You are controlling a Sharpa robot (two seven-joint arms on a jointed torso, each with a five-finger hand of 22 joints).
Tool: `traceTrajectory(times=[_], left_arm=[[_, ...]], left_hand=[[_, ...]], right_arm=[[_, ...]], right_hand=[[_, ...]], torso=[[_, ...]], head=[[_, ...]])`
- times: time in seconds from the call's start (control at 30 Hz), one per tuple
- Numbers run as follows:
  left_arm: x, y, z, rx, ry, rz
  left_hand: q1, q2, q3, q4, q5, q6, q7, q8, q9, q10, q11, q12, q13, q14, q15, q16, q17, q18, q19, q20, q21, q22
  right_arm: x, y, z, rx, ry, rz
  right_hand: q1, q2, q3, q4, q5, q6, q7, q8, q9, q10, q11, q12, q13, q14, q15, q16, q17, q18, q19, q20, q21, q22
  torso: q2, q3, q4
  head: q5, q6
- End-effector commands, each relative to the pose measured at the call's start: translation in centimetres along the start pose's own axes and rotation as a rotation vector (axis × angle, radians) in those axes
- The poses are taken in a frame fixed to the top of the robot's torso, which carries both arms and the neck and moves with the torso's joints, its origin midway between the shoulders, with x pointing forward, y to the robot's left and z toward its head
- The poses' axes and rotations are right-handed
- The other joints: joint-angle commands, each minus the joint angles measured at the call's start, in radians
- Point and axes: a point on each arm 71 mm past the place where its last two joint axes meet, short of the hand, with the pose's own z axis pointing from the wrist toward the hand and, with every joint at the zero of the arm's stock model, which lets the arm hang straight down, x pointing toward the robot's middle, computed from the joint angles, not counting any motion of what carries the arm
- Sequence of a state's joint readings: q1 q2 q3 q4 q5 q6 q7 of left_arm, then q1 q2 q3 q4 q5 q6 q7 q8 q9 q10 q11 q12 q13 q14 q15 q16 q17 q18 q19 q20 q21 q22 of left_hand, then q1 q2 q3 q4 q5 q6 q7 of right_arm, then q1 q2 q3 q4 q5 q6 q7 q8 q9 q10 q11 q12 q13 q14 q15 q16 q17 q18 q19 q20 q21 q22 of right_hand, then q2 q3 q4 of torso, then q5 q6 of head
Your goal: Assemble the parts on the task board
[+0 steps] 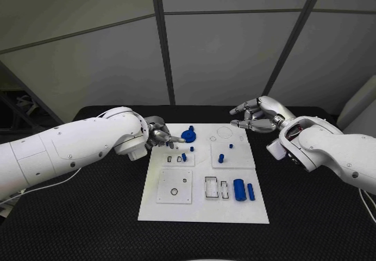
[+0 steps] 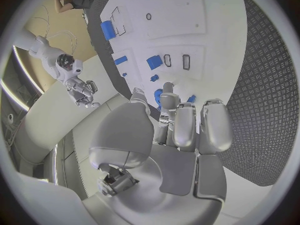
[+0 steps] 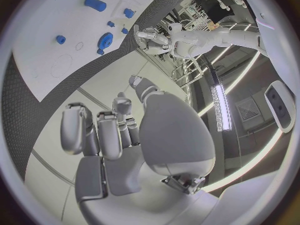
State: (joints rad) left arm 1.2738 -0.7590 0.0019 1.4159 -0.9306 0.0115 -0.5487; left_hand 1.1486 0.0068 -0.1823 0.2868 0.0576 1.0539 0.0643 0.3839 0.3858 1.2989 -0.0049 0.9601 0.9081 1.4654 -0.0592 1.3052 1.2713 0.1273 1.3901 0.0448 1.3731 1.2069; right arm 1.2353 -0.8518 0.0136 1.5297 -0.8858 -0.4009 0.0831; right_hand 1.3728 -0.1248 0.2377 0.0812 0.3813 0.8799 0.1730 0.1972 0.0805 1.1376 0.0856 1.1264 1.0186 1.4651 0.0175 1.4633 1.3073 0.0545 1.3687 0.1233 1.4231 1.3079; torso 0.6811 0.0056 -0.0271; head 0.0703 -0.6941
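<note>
Beside the flat white task board (image 1: 202, 212), the silver left hand (image 1: 161, 136) reaches empty toward the small blue peg near the round blue gear (image 1: 188, 135), likely for picking it up, while the right hand (image 1: 255, 117) hovers beyond the board's far edge, released.

The task board (image 1: 202, 209), a white rectangular plate, lay flat on the black table between the two hands, its far end nearest them. Just beside the left hand (image 1: 161, 136), at its fingertips, a blue gear (image 1: 188, 134) sat on the board's far left part. A little nearer the robot than that hand, a small blue peg (image 1: 184, 157) stood upright by two narrow slots. Toward the right hand (image 1: 255, 117), but apart from it, two small blue pegs (image 1: 221, 158) stood on a raised square panel. Well away from both hands, at the board's near right, two blue cylinders (image 1: 239, 190) lay side by side beside rectangular recesses.
</note>
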Motion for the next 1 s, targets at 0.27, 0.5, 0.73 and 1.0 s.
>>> traceTrajectory(times=[0.27,0.5,0.73,1.0], left_arm=[[1.4,-0.6,0.8,-0.056,0.070,0.113],[1.8,-1.1,1.1,-0.054,0.087,0.130],[2.2,-1.9,1.2,-0.033,0.095,0.137],[2.6,-2.6,1.4,-0.022,0.104,0.144]], left_hand=[[0.006,0.005,-0.011,-0.003,0.004,-0.011,0.000,0.013,0.016,-0.010,-0.003,-0.002,-0.006,0.031,-0.008,-0.001,0.000,-0.054,0.003,0.000,0.001,-0.001],[0.010,0.006,-0.012,-0.003,0.005,-0.015,0.000,0.017,0.022,-0.015,-0.003,-0.006,-0.009,0.030,-0.008,-0.002,0.000,-0.054,0.002,0.000,0.002,0.000],[0.019,0.010,-0.011,-0.005,0.006,-0.019,-0.001,0.023,0.031,-0.017,-0.003,-0.005,-0.009,0.030,-0.009,-0.002,0.000,-0.054,0.002,0.000,0.003,0.003],[0.028,0.015,-0.011,-0.007,0.011,-0.022,-0.001,0.031,0.041,-0.017,-0.004,-0.002,-0.006,0.030,-0.009,-0.002,0.001,-0.055,0.003,-0.001,0.006,0.008]], right_arm=[[0.0,0.1,0.2,0.009,-0.010,0.005],[-0.1,0.0,0.2,0.011,-0.012,0.003],[0.0,0.0,0.3,0.014,-0.011,0.002],[0.1,0.0,0.4,0.016,-0.007,0.003]], right_hand=[[0.003,-0.003,-0.002,0.000,0.019,0.008,-0.001,0.006,-0.003,-0.005,-0.002,-0.009,-0.006,0.057,-0.008,-0.008,0.084,0.009,-0.008,-0.002,-0.009,0.014],[0.002,-0.003,-0.003,0.001,0.023,0.008,-0.002,0.006,-0.003,-0.006,-0.002,-0.011,-0.008,0.057,-0.008,-0.009,0.083,0.010,-0.009,-0.002,-0.010,0.012],[0.002,-0.003,-0.003,0.001,0.023,0.008,-0.002,0.006,-0.003,-0.006,-0.002,-0.011,-0.009,0.057,-0.008,-0.009,0.083,0.010,-0.009,-0.002,-0.011,0.012],[0.001,-0.003,-0.003,0.002,0.026,0.008,-0.002,0.007,-0.004,-0.005,-0.002,-0.011,-0.009,0.058,-0.009,-0.009,0.084,0.010,-0.008,-0.003,-0.011,0.012]], torso=[[0.001,0.0000,-0.0006],[0.002,-0.0002,-0.0018],[0.001,-0.0001,-0.0001],[0.001,0.0002,-0.0003]], head=[[0.003,-0.009],[0.003,-0.015],[-0.001,-0.023],[-0.003,-0.027]])
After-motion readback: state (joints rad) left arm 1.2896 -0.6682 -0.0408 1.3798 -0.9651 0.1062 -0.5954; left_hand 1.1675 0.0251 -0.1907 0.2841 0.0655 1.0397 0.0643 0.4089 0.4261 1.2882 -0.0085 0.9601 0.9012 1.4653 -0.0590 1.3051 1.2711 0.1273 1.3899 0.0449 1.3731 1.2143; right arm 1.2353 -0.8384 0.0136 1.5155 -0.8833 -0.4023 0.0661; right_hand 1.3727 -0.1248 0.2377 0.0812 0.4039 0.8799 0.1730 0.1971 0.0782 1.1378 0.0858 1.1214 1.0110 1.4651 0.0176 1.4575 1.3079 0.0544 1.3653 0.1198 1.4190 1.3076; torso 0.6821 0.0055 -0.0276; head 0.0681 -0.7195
